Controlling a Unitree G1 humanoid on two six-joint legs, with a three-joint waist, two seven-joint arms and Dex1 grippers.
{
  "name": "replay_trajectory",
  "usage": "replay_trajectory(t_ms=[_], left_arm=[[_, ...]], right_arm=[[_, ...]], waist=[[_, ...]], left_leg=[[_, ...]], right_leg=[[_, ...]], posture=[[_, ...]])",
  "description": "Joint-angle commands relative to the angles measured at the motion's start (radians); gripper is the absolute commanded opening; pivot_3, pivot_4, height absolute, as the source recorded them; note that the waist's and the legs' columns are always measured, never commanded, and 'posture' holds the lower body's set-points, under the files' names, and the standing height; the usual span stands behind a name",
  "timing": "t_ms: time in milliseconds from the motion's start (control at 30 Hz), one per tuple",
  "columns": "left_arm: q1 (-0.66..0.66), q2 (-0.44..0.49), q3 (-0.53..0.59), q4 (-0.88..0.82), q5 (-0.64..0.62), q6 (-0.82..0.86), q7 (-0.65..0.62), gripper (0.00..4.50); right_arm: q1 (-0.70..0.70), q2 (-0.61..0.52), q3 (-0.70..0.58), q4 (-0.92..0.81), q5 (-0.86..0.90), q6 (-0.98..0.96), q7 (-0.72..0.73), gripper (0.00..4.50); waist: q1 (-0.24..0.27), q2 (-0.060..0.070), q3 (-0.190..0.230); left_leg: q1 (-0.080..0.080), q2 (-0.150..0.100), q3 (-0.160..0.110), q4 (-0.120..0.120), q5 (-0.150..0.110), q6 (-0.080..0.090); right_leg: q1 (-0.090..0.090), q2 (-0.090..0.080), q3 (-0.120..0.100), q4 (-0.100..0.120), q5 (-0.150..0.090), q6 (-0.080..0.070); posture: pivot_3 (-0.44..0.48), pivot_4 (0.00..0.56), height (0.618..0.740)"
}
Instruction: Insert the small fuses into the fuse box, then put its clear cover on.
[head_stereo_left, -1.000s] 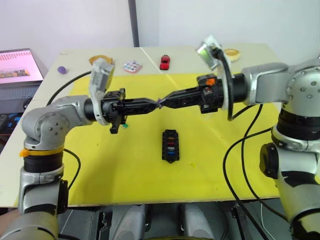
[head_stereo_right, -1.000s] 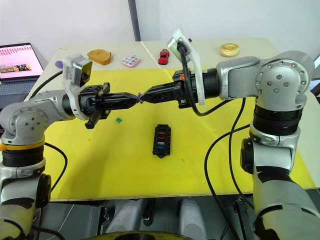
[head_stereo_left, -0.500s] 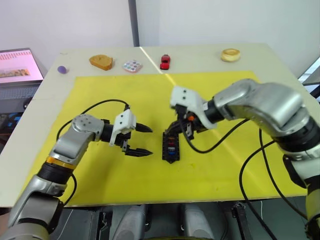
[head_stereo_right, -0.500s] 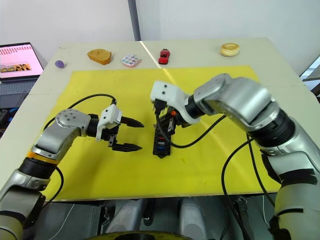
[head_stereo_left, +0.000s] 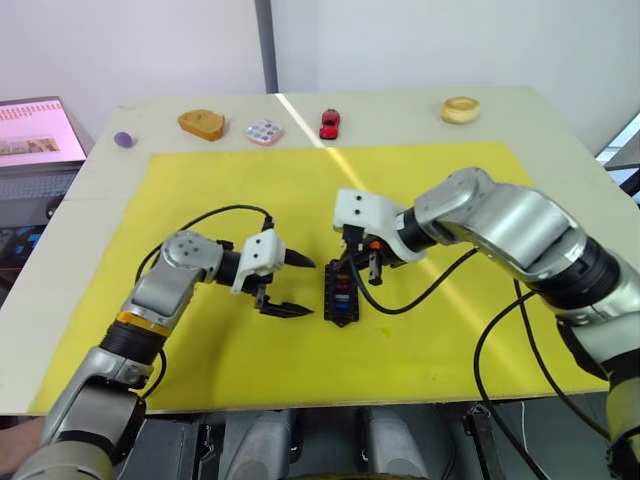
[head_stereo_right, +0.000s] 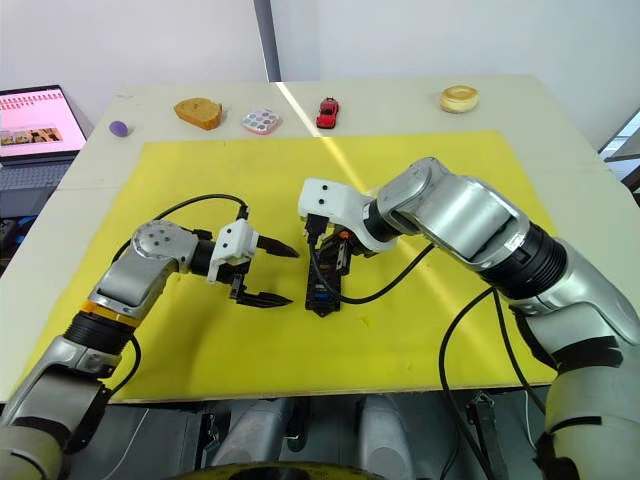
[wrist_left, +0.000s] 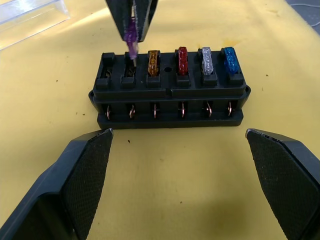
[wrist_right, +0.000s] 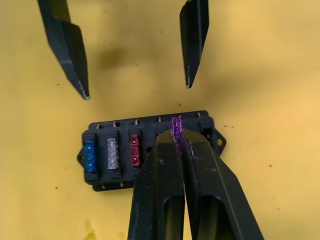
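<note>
The left gripper (head_stereo_left: 298, 285) hovers with its fingers spread, just beside the fuse box (head_stereo_left: 341, 292) on the yellow mat (head_stereo_left: 200, 190). The right gripper (head_stereo_left: 358, 268) sits over the box's far end, opposite the left one. Beyond both, a red toy car (head_stereo_left: 329, 123) stands on the table.

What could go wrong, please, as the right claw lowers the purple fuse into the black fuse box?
1. The right claw pinches the small purple plastic fuse just above its slot; a slight tilt could jam it or bend its blades.
2. The black rectangular fuse box lies loose on the yellow mat, with the open left claw apart from it, so pushing may slide it.
</note>
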Motion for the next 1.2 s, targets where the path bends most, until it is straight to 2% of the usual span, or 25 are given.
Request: replay_trajectory(t_ms=[33, 1200], left_arm=[[-0.007, -0.008, 0.011, -0.012, 0.01, -0.016, 0.01, 4.46], [0.005, -0.011, 0.008, -0.02, 0.046, -0.037, 0.037, 4.46]], right_arm=[[-0.002, 0.006, -0.012, -0.007, -0.033, -0.019, 0.012, 0.0], [0.044, 0.017, 0.011, 0.001, -0.19, -0.109, 0.104, 0.0]], waist=[[0.0, 0.0, 0.0], [0.0, 0.0, 0.0]], left_leg=[[0.0, 0.0, 0.0, 0.0, 0.0, 0.0], [0.001, 0.0, 0.0, 0.001, 0.0, 0.0]], right_leg=[[0.0, 0.0, 0.0, 0.0, 0.0, 0.0], [0.0, 0.0, 0.0, 0.003, 0.0, 0.0]], posture=[[0.0, 0.15, 0.74], [0.0, 0.15, 0.74]])
